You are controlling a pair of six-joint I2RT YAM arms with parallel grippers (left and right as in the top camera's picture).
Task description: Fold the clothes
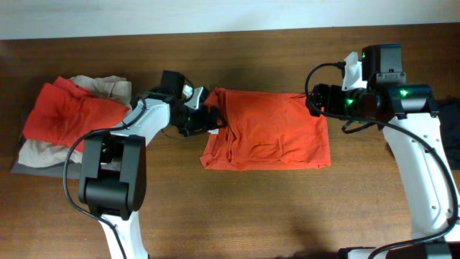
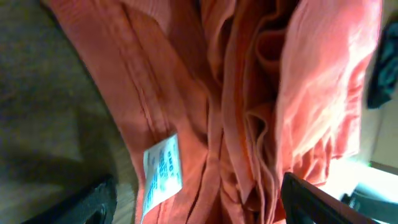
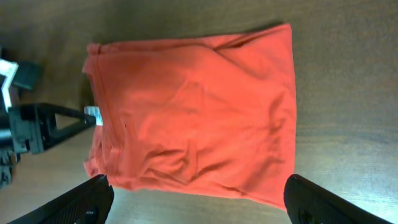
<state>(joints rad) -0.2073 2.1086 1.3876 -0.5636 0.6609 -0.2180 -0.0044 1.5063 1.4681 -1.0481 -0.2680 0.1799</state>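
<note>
Overhead, the folded orange-red T-shirt (image 1: 266,129) is lying flat at the middle of the wooden counter (image 1: 287,216), forming a rough rectangle. My left fingers (image 1: 208,121) are sitting at its 9 o'clock edge, spread wide. In the left wrist view the layered folds of that edge are bunching up between them, with a white care label (image 2: 161,171) showing at about 7 o'clock. I cannot tell whether either finger is brushing the fabric, but they are not pinching it. My right fingers (image 1: 314,101) are hovering at the shirt's 2 o'clock corner, also standing wide apart with nothing between them. The right wrist view is looking down on the whole shirt, my two tips framing it at 7 and 5 o'clock. Toward 9 o'clock on the counter, apart from the shirt, a pile of clothes (image 1: 68,119) is resting, an orange-red garment draped over beige ones.
</note>
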